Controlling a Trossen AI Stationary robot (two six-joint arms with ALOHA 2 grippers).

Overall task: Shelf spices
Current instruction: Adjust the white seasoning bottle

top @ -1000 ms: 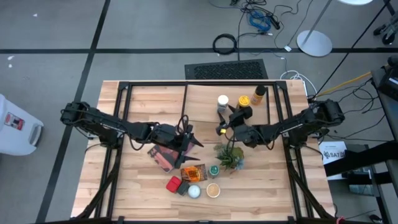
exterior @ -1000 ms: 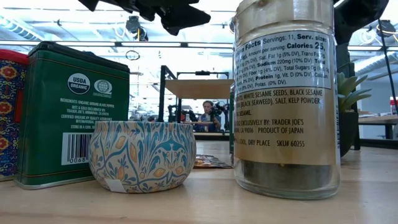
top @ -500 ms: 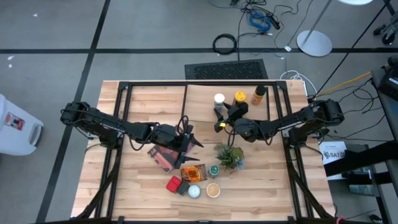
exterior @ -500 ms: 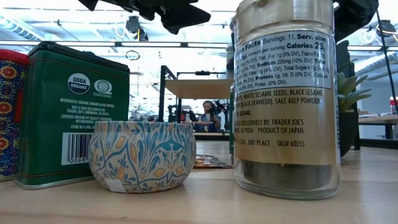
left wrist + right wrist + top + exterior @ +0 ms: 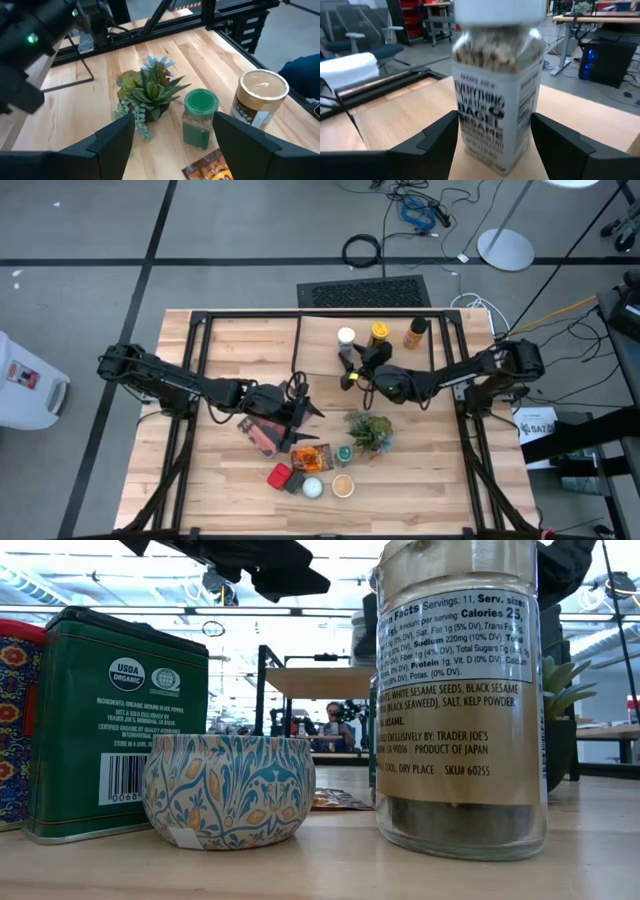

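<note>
Right end effector (image 5: 492, 145) straddles the white-capped jar (image 5: 497, 95) unclenched — label legible only at the wrist, not overhead.

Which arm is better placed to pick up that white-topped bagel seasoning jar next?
The right. Its gripper already has the white-topped jar between its open fingers, while the left gripper hovers over the maroon book, nearer the table's front.

- The white-lidded jar (image 5: 497, 100) is blurred in the right wrist view, its lid cut off by the picture's edge.
- Behind the tan-lidded jar (image 5: 460, 700) in the low view, most of the plant (image 5: 562, 710) is hidden.
- Labels on the jars beside the plant are too small to read from above.
</note>
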